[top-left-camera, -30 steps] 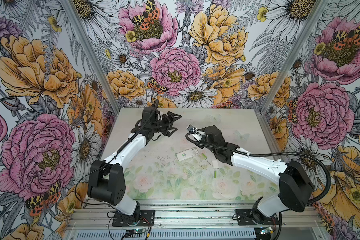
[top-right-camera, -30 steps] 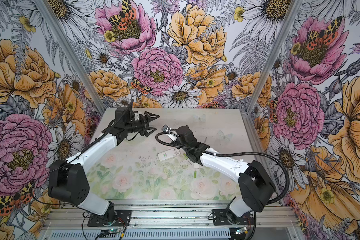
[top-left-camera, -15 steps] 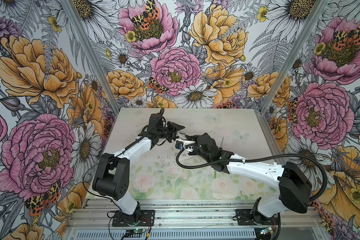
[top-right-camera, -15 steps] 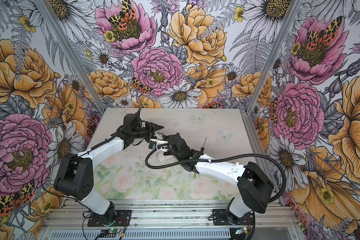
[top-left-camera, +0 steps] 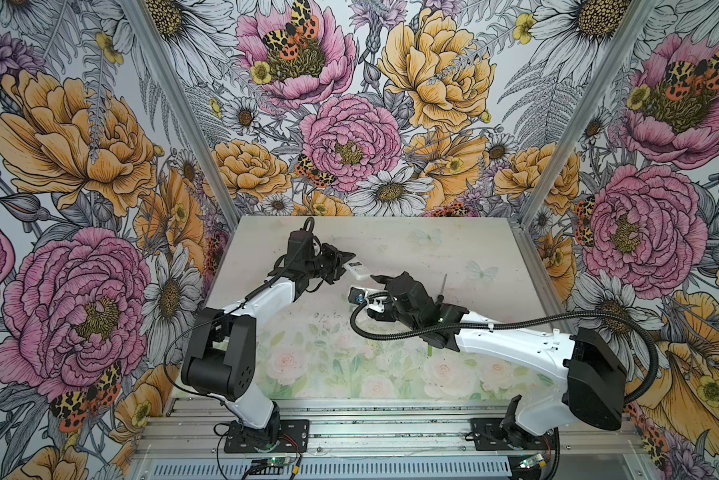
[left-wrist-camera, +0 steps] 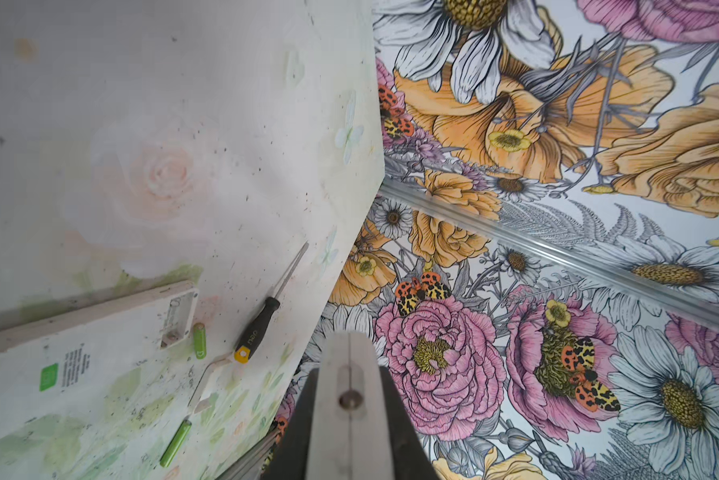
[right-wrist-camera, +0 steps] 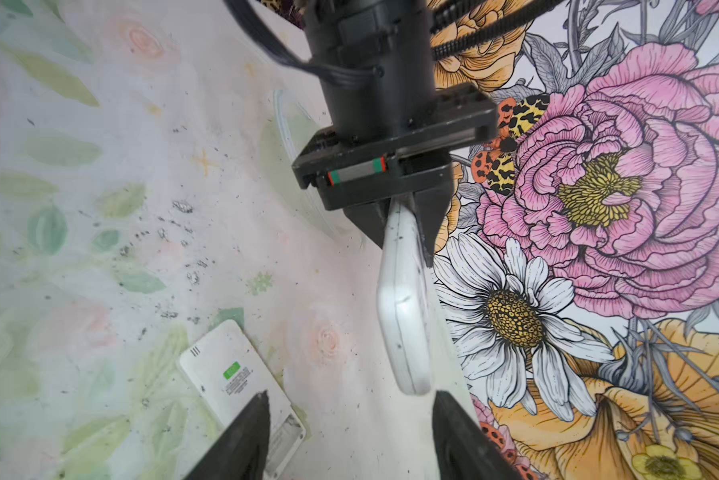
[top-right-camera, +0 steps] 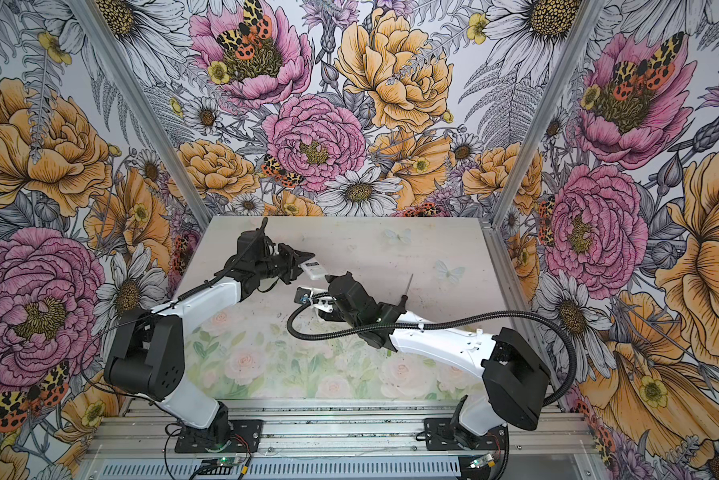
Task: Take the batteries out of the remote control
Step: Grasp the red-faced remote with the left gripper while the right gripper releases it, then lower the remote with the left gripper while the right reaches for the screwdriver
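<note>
The left end effector (right-wrist-camera: 403, 237) is clamped on one end of a white remote (right-wrist-camera: 403, 316) and holds it off the table (top-left-camera: 453, 245), edge-on, with a black finger pressed against each flat face. The remote's free end points toward the right end effector (right-wrist-camera: 349, 395). Its fingers (right-wrist-camera: 250, 432) stand well apart and grasp nothing, and the remote's tip hangs just short of the gap between them. In both top views the two end effectors meet over the far middle of the table, with the held remote bridging the space between them.

A second remote (left-wrist-camera: 79, 353) lies flat on the table, back side up. It has a green sticker, and the recess at its end is open. A green battery (left-wrist-camera: 199, 340) lies loose on the table just beside that open end, between the remote and the black-and-yellow handle of a screwdriver (left-wrist-camera: 262, 320). A second green battery (left-wrist-camera: 176, 442) lies farther off, apart from the remote and nearer the table's edge. A small flat white battery cover lies between the two batteries.
</note>
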Robot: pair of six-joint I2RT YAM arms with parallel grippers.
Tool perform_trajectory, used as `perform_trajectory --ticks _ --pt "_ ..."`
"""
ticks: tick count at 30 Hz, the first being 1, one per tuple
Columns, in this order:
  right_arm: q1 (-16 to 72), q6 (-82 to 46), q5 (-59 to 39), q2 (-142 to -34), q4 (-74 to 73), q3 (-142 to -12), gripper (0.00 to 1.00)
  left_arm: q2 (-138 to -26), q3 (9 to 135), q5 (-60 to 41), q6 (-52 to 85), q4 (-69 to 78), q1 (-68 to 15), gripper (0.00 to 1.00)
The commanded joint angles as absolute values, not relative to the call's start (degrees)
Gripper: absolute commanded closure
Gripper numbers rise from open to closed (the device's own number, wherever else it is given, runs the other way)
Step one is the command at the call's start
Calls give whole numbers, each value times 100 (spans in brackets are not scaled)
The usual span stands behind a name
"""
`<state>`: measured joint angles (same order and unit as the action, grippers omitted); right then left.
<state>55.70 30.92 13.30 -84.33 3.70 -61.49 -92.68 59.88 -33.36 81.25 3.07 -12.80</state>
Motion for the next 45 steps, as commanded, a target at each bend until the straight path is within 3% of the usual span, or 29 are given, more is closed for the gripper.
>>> perform_trajectory --ticks 1,6,10,15,27,41,45 --pt "5648 496 795 -7946 769 -6406 33 -9232 6034 -2750 7742 1119 -1058 100" --pt "4954 -2695 374 -7781 297 -6452 23 -9566 5766 -2361 6944 2672 -979 100" --pt "3591 -6207 -1103 -8540 -165 -6706 30 -9877 5463 -2210 6634 4218 -1053 100" --pt "3565 -8038 -1763 -9646 -2209 -6785 31 -9998 5229 -1958 6431 5065 -1215 100" --pt "3711 -8701 -1922 -10707 -2861 -6754 31 -10267 5190 -1860 6313 5395 -1392 100" --pt "3700 -8837 -1578 -11024 -2895 -6581 55 -10386 5230 -1894 6435 5892 -1521 100" --pt "3639 -8887 -1573 -11077 -3049 -6474 70 -10676 5239 -1983 6512 6051 -1542 100"
